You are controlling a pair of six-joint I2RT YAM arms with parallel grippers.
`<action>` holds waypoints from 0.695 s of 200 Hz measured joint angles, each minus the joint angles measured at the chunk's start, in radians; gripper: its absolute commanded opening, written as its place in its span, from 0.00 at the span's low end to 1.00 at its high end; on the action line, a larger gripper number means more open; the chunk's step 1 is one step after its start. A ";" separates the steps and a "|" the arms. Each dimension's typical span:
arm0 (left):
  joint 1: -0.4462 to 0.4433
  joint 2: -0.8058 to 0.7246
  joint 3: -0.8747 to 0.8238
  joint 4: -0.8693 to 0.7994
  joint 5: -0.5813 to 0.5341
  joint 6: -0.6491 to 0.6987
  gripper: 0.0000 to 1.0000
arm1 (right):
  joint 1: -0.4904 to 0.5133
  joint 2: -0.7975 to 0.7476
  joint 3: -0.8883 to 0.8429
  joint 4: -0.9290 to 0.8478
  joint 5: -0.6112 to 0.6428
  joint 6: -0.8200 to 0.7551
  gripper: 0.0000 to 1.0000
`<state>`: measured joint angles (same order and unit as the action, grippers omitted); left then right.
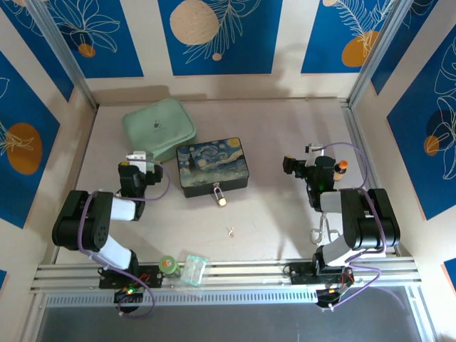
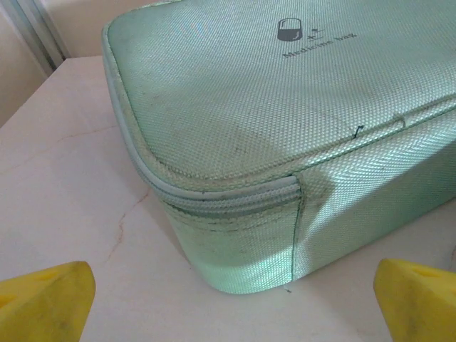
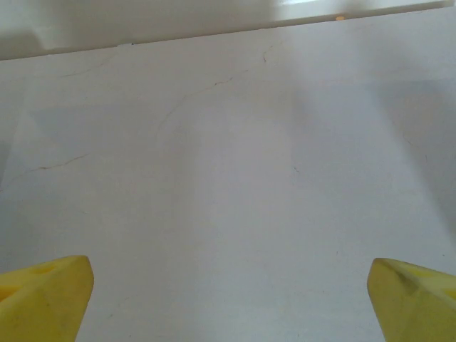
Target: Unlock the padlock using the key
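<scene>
Tiny gold padlock (image 1: 219, 195) at the front of the dark blue painted box (image 1: 212, 167), tiny silver key (image 1: 231, 230) on the table a little in front of the box, left gripper (image 2: 231, 292) left of the box, yellow fingers spread wide, holding nothing, facing a soft green zip bag (image 2: 285, 142), right gripper (image 3: 229, 292) far right of the box, spread wide, holding nothing

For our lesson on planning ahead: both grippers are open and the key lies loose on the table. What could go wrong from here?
The key is tiny and flat on the table, so a grip may slip off or flick it away. The padlock sits at the front edge of the painted box; pushing the key in could shove both unless steadied.
</scene>
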<state>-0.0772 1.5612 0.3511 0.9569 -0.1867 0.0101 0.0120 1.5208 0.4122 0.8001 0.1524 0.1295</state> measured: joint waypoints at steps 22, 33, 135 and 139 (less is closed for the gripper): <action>0.000 0.000 0.000 0.000 0.003 0.000 1.00 | 0.000 0.000 0.000 0.000 0.000 0.000 0.99; 0.000 0.000 0.000 0.000 0.004 0.000 1.00 | 0.000 0.000 0.000 0.000 0.000 0.000 0.99; 0.000 0.000 0.000 0.000 0.011 0.000 1.00 | 0.000 0.000 0.000 0.000 0.000 0.000 0.99; 0.000 0.000 0.000 0.000 0.011 0.000 1.00 | 0.000 0.000 0.000 0.000 0.000 0.000 0.99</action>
<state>-0.0772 1.5612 0.3511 0.9565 -0.1761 0.0105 0.0120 1.5208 0.4122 0.8001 0.1524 0.1295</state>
